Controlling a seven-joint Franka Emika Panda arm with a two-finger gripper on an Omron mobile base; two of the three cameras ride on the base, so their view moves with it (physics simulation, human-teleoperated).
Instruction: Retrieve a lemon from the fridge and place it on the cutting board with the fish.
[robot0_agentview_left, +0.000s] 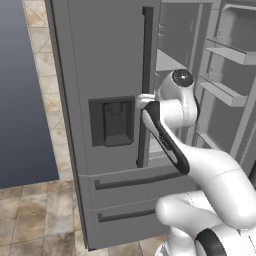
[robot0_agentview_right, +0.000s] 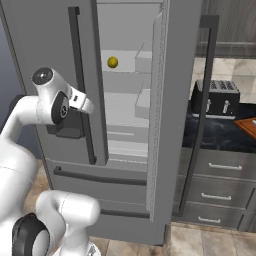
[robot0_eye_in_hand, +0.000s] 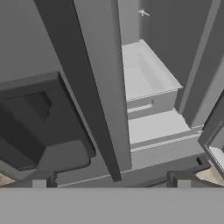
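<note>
A tall grey fridge (robot0_agentview_right: 60, 30) stands with its left door closed and its right door (robot0_agentview_right: 172, 100) swung open, and the robot's gripper (robot0_eye_in_hand: 111, 180) hovers in front of the closed door's long dark handle (robot0_agentview_right: 82, 85), beside the dark dispenser panel (robot0_agentview_left: 112, 121), with its two finger tips spread wide and nothing between them. Inside the fridge, a small yellow lemon (robot0_agentview_right: 112, 62) sits on an upper pale shelf, well above the gripper. To the right of the fridge, a dark toaster (robot0_agentview_right: 216, 97) rests on a dark counter above grey drawers, and a corner of the reddish-brown cutting board (robot0_agentview_right: 248, 125) shows beside the toaster.
</note>
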